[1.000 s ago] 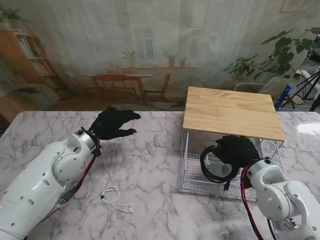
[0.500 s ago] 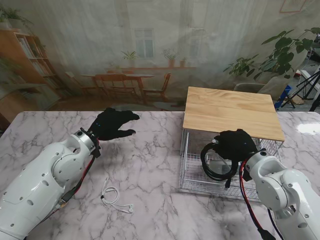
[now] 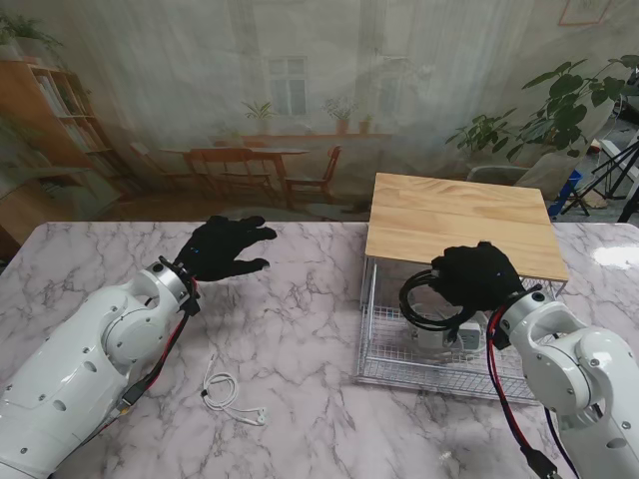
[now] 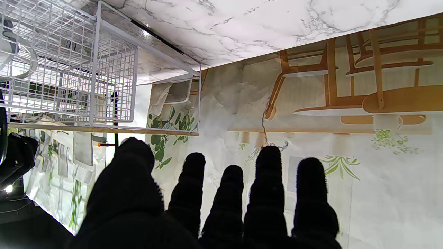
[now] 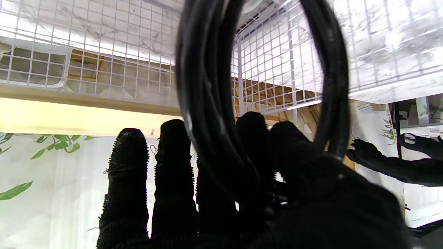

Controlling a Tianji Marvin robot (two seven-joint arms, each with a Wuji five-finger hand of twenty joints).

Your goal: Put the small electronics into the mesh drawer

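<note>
Item in hand: coiled black cable, gripped by my right hand over the mesh drawer; left hand spread, empty; next: lower, release.

A white marble counter with grey veins fills the foreground. Behind it hangs a printed backdrop curtain showing a window, wooden chairs and potted plants. Left of the curtain stands a wooden bookshelf; to its right grows a leafy green plant. The light is soft and even.
</note>
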